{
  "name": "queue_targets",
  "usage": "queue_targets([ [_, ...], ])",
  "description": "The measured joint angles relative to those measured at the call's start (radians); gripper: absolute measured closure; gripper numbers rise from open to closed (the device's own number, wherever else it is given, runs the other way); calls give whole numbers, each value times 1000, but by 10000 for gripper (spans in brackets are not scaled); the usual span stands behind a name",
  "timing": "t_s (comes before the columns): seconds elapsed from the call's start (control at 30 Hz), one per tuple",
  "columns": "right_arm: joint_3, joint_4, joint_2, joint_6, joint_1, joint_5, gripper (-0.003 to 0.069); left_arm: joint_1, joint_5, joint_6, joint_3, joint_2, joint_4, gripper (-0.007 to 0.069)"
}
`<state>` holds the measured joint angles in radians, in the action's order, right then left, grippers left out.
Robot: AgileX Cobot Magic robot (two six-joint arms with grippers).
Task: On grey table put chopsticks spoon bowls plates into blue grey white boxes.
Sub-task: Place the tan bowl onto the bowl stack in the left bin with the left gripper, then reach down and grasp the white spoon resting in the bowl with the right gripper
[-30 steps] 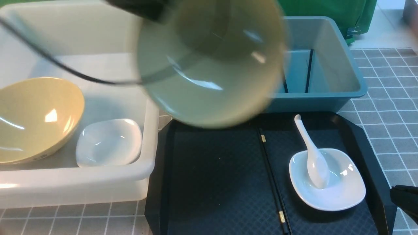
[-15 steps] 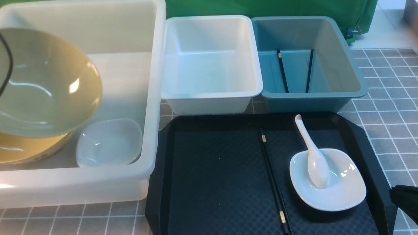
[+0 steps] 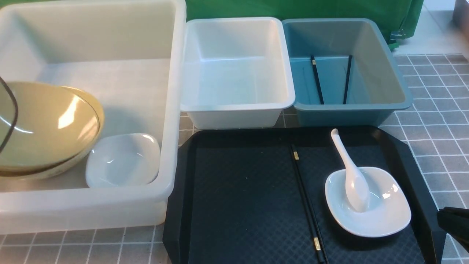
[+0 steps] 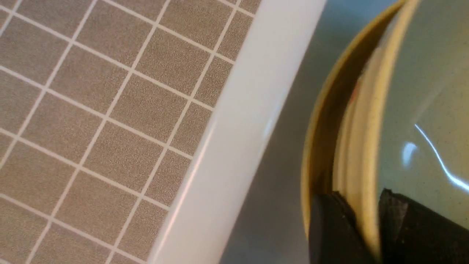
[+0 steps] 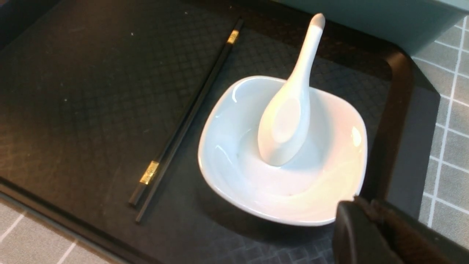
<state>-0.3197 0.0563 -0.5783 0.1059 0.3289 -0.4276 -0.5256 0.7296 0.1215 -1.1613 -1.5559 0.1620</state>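
Two yellow bowls lie nested at the left of the large translucent box (image 3: 172, 110): the upper bowl (image 3: 40, 124) sits tilted in the lower bowl (image 3: 98, 112). My left gripper (image 4: 366, 205) is opening at the upper bowl's rim (image 4: 361, 128); it is out of the front view. A white plate (image 3: 122, 160) lies beside the bowls. Two chopsticks (image 3: 316, 79) lie in the blue box (image 3: 388, 62). The white box (image 3: 237, 73) holds nothing. On the black tray, a chopstick pair (image 3: 306, 205) lies left of a plate (image 3: 384, 216) holding the spoon (image 3: 351, 172). My right gripper (image 5: 361, 205) is shut and empty by that plate (image 5: 329, 176).
The black tray (image 3: 238, 205) sits on the grey table (image 3: 432, 121) in front of the white and blue boxes. A black cable (image 3: 13, 110) crosses the bowls at the left edge. A green cloth (image 3: 348, 11) hangs behind the boxes.
The upper bowl moved from above the white box leftward and down into the large box, onto the other bowl. The right gripper stayed still.
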Motion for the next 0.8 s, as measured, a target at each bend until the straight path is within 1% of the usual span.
queue_targets([
  [0.07, 0, 0, 0, -13, 0, 0, 570, 0, 1, -4, 0, 10, 9, 333],
  [0.1, 0, 0, 0, -15, 0, 0, 569, 0, 3, -6, 0, 14, 8, 314],
  [0.2, -1, 3, 0, -31, 0, -11, 561, 0, 20, -33, 0, 78, 9, 172],
  [0.3, -25, 16, -18, -33, 0, -51, 547, 0, 19, -42, 0, 148, 18, 123],
  [0.33, -37, 19, -27, -33, 0, -67, 542, 0, 18, -45, 0, 171, 25, 116],
  [0.4, -106, 29, -87, -33, 0, -136, 508, 11, 6, -41, 0, 279, 72, 113],
  [0.43, -159, 35, -138, -33, 0, -195, 482, 29, 1, -21, 0, 329, 103, 130],
  [0.47, -190, 37, -170, -33, 0, -230, 459, 51, 1, 1, 0, 369, 125, 150],
  [0.5, -205, 38, -187, -33, 0, -242, 450, 61, 1, 11, 0, 377, 130, 155],
  [0.6, -297, 40, -314, -33, 0, -290, 387, 153, 1, 76, 0, 469, 178, 240],
  [0.67, -381, 41, -467, -33, 0, -281, 329, 282, 0, 123, 16, 555, 200, 370],
  [0.7, -386, 41, -490, -33, 0, -278, 323, 292, 0, 125, 19, 560, 201, 391],
  [0.77, -434, 43, -598, -33, 0, -237, 301, 398, -4, 142, 68, 615, 205, 507],
  [0.8, -453, 43, -640, -33, 0, -216, 297, 436, -7, 148, 95, 630, 206, 537],
])
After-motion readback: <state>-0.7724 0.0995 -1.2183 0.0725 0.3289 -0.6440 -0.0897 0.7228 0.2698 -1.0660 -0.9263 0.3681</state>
